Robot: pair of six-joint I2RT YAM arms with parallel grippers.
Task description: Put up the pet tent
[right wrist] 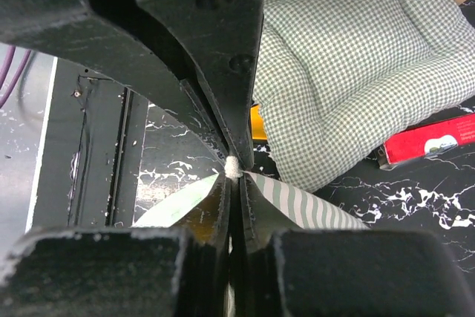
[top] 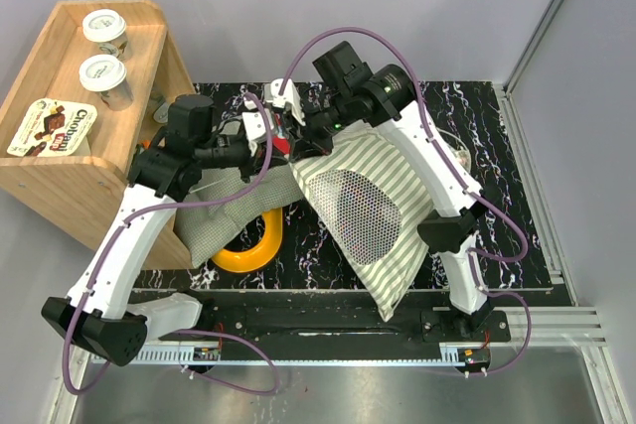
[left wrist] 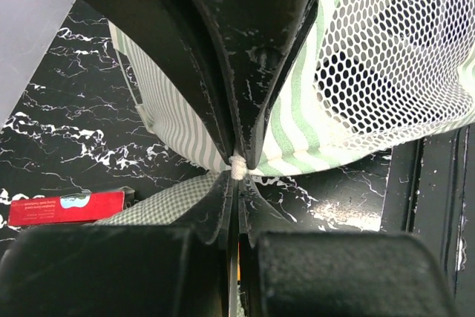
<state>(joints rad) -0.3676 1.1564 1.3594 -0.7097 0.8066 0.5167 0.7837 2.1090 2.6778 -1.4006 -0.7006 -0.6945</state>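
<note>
The pet tent (top: pixel 363 211) lies slumped on the black marbled table (top: pixel 477 126), its green-and-white stripes and round mesh window (left wrist: pixel 386 57) facing up. At the back centre my left gripper (left wrist: pixel 237 177) and right gripper (right wrist: pixel 232 177) meet tip to tip. Each is shut on the same short white cord (left wrist: pixel 237 166) at the tent's edge. Striped fabric (right wrist: pixel 312 206) hangs to either side of the right jaws. In the top view the left gripper (top: pixel 270 140) and right gripper (top: pixel 298 134) crowd together above the fabric. No poles show.
A small-checked green cushion (top: pixel 221 217) lies left of the tent, partly over a yellow ring (top: pixel 253 250). A red box (right wrist: pixel 430 142) sits beside the cushion. A wooden shelf (top: pixel 60 176) with yoghurt cups (top: pixel 104 32) stands at the far left.
</note>
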